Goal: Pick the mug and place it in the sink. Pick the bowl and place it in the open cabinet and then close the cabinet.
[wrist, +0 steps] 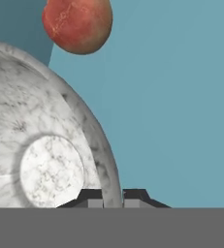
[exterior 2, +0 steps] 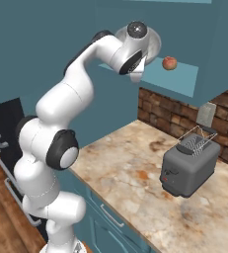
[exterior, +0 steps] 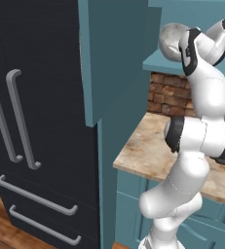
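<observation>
Two fingertips of the gripper [wrist: 111, 197] pinch the bowl's [wrist: 40, 145] rim, up at the cabinet [exterior 2: 184, 81] shelf near a reddish fruit [wrist: 77, 24]. Looks like the placing step; next it should set the bowl down, then let go.

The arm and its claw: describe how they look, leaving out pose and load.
The arm is glossy white, built of thick rounded segments with black bands and caps at the joints. No cables or markings show. The claw ends in two small dark, blocky fingertips.
</observation>
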